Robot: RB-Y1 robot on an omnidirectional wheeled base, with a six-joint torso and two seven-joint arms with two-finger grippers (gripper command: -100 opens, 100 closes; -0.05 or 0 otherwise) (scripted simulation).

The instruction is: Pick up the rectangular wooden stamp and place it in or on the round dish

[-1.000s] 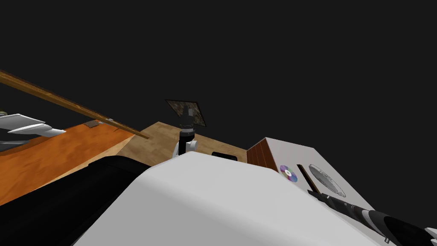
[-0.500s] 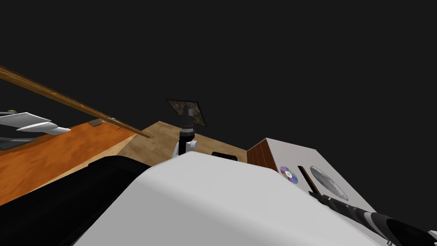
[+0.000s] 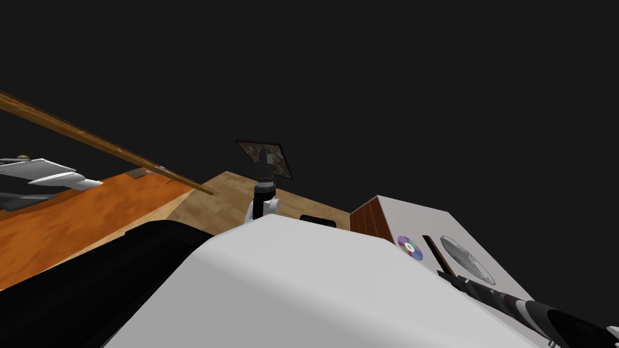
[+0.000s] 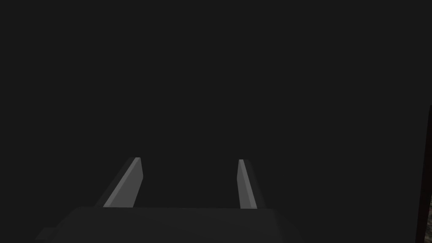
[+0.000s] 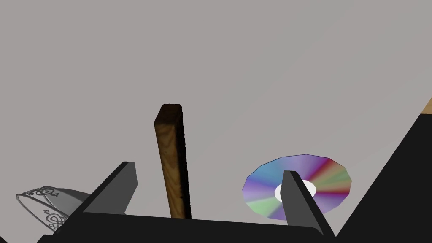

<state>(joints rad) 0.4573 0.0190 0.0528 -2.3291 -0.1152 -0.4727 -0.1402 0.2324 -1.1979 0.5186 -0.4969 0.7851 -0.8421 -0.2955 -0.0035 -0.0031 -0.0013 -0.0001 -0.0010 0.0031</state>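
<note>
Your right gripper (image 5: pixel 209 167) stands spread, its fingers straddling the wooden stamp (image 5: pixel 173 160) on the white tabletop (image 5: pixel 253 63) without contact. The round dish (image 5: pixel 44 204) lies just outside one finger. Your left gripper (image 4: pixel 187 159) is likewise spread and empty.

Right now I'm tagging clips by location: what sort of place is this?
Probably a furnished room in a home: a light wooden floor and a white-topped cabinet holding a shiny disc, a wooden stamp and a round dish.
</note>
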